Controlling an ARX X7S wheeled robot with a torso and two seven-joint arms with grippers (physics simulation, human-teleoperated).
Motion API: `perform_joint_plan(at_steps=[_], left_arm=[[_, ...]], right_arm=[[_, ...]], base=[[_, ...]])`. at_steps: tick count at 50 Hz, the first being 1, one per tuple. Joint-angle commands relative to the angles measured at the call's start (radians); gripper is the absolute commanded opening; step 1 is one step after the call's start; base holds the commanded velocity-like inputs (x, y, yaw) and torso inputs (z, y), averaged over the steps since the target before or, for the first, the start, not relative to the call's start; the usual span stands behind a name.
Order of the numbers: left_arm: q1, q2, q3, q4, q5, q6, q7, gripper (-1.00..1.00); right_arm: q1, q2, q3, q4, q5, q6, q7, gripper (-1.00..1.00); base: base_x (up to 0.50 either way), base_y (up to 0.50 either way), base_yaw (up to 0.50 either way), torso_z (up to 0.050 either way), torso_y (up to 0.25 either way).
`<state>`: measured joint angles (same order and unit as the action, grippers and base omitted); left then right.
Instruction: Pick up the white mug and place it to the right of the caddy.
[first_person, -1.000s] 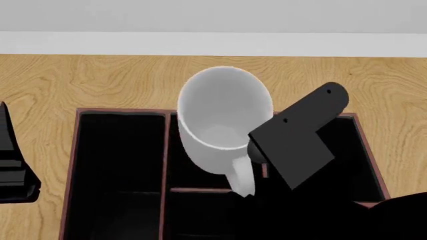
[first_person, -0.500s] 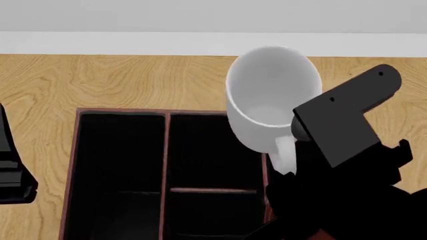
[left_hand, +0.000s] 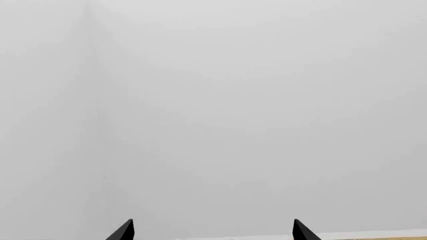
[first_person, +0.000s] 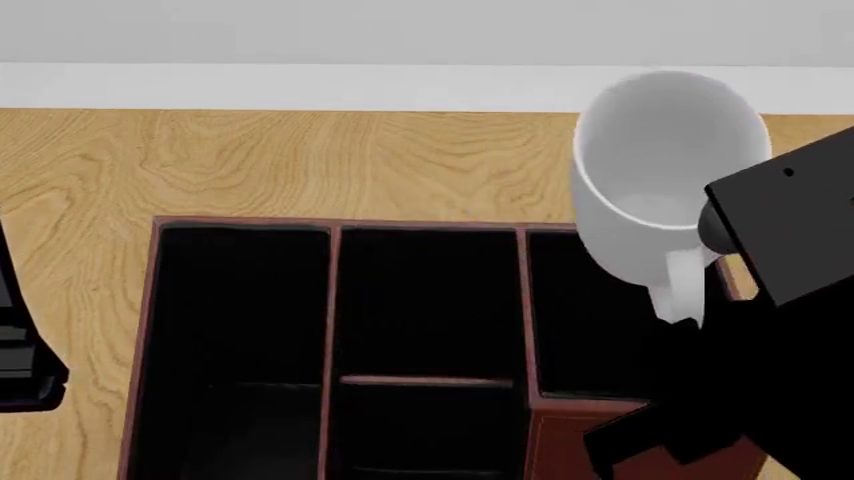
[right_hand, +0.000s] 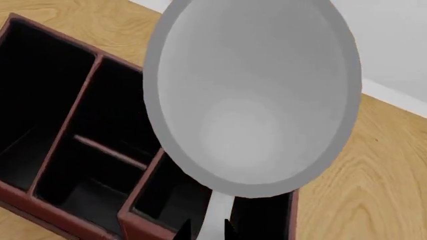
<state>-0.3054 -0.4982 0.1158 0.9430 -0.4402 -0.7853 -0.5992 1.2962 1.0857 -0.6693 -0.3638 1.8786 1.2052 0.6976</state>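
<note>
In the head view, the nearest thing is the black right arm, filling the lower right corner, with its right gripper (first_person: 694, 300) reaching up to the handle of the white mug (first_person: 663, 170). The right wrist view shows two dark fingertips (right_hand: 185, 231) pressed on either side of that handle, so the pincer is closed narrowly on it and carries the mug by the handle. The mug hangs in the air, tilted, its open mouth facing the cameras and its plain white inside visible.

Below it stands the caddy (first_person: 330, 330), a dark red-brown box with black-lined compartments split by thin reddish dividers. The mug sits over the caddy's far right corner, overlapping the right-hand compartment and the wooden table (first_person: 267, 160) beyond.

At the left edge of the head view a black part of the left arm shows beside the caddy. In the left wrist view the left gripper (left_hand: 213, 231) shows only two dark fingertips set wide apart, holding nothing, facing a pale grey wall (left_hand: 213, 100).

Farthest off, the table ends at a white baseboard (first_person: 267, 88).
</note>
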Motion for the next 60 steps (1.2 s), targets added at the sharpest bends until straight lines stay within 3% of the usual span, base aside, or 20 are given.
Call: perform_joint_plan(at_steps=[1, 60], left_arm=[[0.005, -0.006, -0.004, -0.008, -0.005, 0.014, -0.001, 1.0], [0.003, -0.027, 0.014, -0.017, -0.014, 0.042, -0.026, 1.0]], right_arm=[[0.01, 0.038, 0.009, 0.027, -0.036, 0.013, -0.006, -1.0], [-0.068, 0.133, -0.014, 0.201, -0.249, -0.039, -0.111, -1.0]], base=[[0.0, 0.0, 0.0, 0.0, 0.0], [0.0, 0.0, 0.0, 0.0, 0.001]])
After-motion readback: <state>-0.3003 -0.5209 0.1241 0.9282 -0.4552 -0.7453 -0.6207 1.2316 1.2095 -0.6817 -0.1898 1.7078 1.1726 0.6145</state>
